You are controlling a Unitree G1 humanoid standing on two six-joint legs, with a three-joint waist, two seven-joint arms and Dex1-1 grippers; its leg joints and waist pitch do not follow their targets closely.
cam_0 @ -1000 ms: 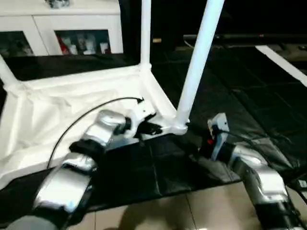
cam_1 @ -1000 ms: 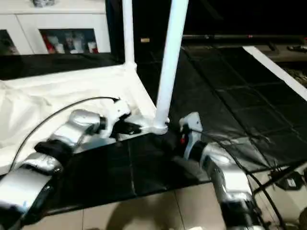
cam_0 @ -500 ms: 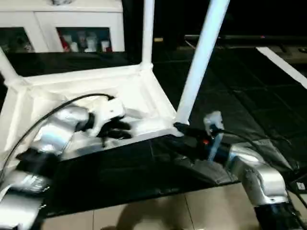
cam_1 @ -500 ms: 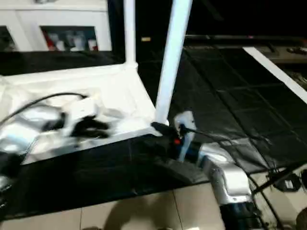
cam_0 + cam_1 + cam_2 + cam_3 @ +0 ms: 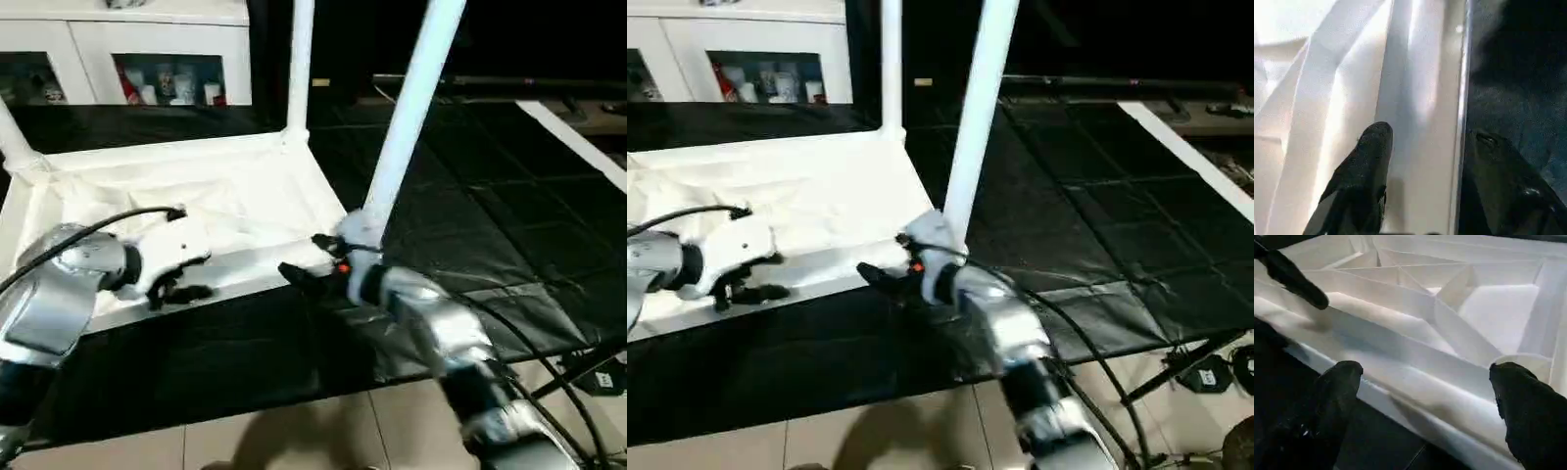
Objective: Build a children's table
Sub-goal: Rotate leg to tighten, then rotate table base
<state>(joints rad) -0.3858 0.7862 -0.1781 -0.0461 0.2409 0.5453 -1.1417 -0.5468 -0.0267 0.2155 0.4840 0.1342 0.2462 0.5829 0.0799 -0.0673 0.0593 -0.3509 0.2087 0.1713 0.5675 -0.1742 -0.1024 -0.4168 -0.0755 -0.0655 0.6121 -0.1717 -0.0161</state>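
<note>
Left jaws (image 5: 181, 286) slid left along children's table (image 5: 245, 196) rim, now straddling it.

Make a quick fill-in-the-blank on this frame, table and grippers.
1. The table top lies with its ribbed underside facing ____.
2. The top rests on a ____-covered work table.
3. The right gripper has its fingers ____, at the top's near edge.
4. Behind the top stands a white ____ with glass doors.

Missing words: up; black; open; cabinet
</note>
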